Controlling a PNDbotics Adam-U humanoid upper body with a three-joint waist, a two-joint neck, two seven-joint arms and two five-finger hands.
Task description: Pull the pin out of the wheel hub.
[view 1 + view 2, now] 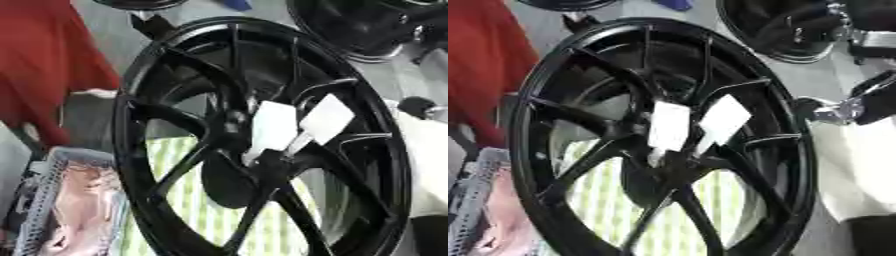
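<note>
The black multi-spoke alloy wheel hub (262, 145) fills mid-frame with two white tag-like pins (273, 126) seated at its centre, so extraction remains, and whether my right robot hand (859, 107) at the right edge is open I cannot tell.

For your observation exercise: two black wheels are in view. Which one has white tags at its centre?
The big wheel filling the middle carries two white tags at its hub. The second wheel, at the upper right, is only partly in view and shows none.
</note>
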